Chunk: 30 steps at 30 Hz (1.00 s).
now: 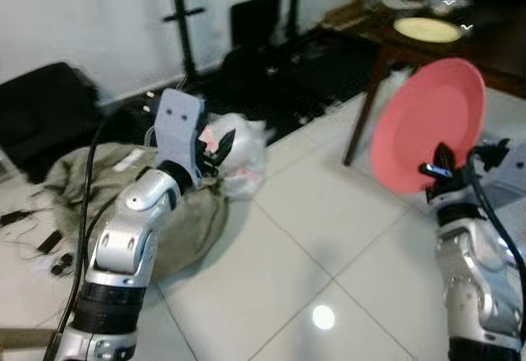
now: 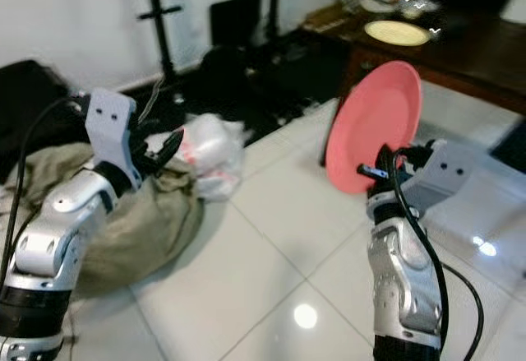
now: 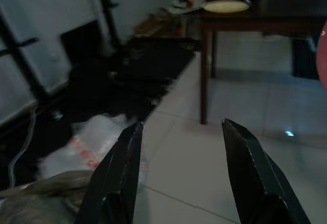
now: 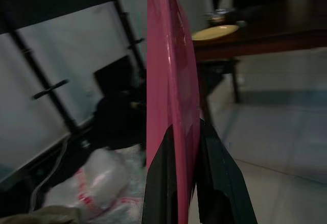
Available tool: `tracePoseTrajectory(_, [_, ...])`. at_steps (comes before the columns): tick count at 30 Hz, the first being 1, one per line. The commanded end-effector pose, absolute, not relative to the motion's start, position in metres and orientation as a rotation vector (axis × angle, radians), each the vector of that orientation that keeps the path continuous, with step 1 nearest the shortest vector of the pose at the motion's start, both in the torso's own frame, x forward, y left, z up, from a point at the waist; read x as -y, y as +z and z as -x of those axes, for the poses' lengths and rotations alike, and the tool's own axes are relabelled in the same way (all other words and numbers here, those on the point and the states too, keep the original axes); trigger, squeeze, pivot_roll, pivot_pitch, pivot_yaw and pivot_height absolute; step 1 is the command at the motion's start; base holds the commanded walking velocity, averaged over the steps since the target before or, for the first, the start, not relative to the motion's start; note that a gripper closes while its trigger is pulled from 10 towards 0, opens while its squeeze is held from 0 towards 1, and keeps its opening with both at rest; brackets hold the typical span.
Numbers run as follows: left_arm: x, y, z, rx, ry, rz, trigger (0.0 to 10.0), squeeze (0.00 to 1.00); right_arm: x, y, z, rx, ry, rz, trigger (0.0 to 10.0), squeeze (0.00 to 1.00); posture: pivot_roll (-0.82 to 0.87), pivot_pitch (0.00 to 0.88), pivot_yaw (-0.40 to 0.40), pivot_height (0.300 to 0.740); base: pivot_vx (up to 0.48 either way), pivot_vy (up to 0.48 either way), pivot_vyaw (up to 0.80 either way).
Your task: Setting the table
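My right gripper (image 1: 444,164) is shut on the lower rim of a pink plate (image 1: 427,122), held upright on edge above the tiled floor. In the right wrist view the pink plate (image 4: 171,81) stands edge-on between the two black fingers (image 4: 219,183). A dark wooden table (image 1: 460,53) stands ahead on the right, with a yellow plate (image 1: 427,29) lying on it. My left gripper (image 3: 179,168) is raised at the left, open and holding nothing; its fingers (image 1: 220,149) point towards the table.
An olive cloth sack (image 1: 185,213) and a white plastic bag (image 1: 242,155) lie on the floor at the left. Black stands (image 1: 185,24) and dark bags (image 1: 279,73) line the white wall. Small dishes (image 1: 411,1) sit on the table's far end. Glossy tiles (image 1: 312,254) stretch ahead.
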<state>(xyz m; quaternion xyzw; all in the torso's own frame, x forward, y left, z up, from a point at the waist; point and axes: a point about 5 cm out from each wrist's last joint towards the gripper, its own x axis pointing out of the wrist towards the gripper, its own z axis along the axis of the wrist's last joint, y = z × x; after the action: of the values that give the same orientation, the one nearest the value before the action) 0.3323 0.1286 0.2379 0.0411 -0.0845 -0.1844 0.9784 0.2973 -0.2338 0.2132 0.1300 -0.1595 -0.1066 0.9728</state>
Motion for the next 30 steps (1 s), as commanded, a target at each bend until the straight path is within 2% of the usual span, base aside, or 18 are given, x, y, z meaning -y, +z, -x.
tracePoseTrajectory(1, [-0.1286,0.2336,-0.3323,0.152,-0.376,-0.063,10.0,0.0,0.2344,0.211,-0.2955,0.319,-0.225,-0.269,10.0,0.0,-0.09,0.043,0.118,0.74,0.0,0.0,-0.8])
tracePoseTrajectory(18, [-0.1276,0.2326,-0.3335,0.142,-0.378,-0.001,10.0,0.0,0.2349,0.2122,-0.2958,0.322,-0.228,-0.271,10.0,0.0,-0.1,0.045,0.117,0.74,0.0,0.0,-0.8])
tracePoseTrajectory(30, [-0.1273,0.2339,-0.3347,0.148,-0.372,-0.011,10.0,0.0,0.2352,0.2121,-0.2971,0.322,-0.228,-0.273,10.0,0.0,-0.1,0.042,0.116,0.74,0.0,0.0,0.0])
